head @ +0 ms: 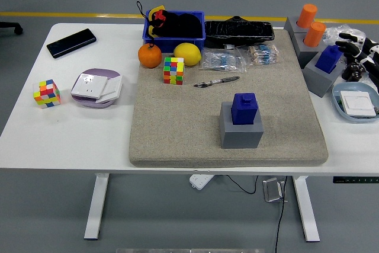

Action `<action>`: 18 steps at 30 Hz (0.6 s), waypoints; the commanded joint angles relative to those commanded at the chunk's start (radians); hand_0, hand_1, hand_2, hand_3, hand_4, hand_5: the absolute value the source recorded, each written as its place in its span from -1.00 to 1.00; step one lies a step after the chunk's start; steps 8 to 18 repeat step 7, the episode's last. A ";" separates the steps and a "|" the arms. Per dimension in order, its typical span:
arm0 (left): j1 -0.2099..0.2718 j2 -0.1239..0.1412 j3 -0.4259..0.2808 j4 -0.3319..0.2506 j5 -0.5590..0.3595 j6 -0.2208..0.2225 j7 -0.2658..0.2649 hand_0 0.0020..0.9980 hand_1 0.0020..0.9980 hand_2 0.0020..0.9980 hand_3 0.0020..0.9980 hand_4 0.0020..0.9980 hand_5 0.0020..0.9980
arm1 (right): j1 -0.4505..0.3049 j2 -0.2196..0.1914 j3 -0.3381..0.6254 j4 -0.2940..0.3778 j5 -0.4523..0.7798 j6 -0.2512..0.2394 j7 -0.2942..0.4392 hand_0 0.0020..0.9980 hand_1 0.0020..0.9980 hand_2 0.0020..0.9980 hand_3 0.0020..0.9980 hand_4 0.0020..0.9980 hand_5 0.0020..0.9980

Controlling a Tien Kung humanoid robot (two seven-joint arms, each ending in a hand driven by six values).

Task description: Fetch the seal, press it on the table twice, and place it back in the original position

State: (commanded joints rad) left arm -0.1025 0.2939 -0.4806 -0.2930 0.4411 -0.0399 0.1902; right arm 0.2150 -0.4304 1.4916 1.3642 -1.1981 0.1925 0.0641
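Observation:
A blue seal point(244, 108) stands upright in a grey base point(241, 128) at the middle of the beige mat point(177, 122). A second blue seal point(328, 58) sits in a grey base point(320, 77) at the mat's right edge, behind it two orange seals point(310, 23) in grey holders. My right hand point(357, 55) is at the picture's right edge, just right of the second blue seal, with fingers spread and nothing held. It does not touch that seal. My left arm is out of view.
A pen point(216, 81), a colour cube point(173, 70), an orange point(150, 55), a lemon point(187, 54) and packets point(237, 57) lie on the mat's far part, behind them a blue bin point(175, 28). A pale blue dish point(355, 102) sits right; a phone point(71, 42), cube point(47, 93) and plate point(96, 86) left.

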 joint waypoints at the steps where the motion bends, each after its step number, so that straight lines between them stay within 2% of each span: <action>1: 0.000 0.000 -0.002 0.000 0.000 0.000 0.000 0.47 0.39 0.37 0.49 0.34 -0.38 | -0.001 0.002 0.002 0.000 0.000 0.000 0.000 0.89 0.75 0.68 0.74 1.00 0.66; 18: -0.001 0.000 -0.007 0.001 0.002 0.000 0.000 0.47 0.39 0.37 0.49 0.34 -0.39 | -0.002 0.004 0.010 0.002 0.000 0.000 0.000 0.90 0.75 0.68 0.74 1.00 0.65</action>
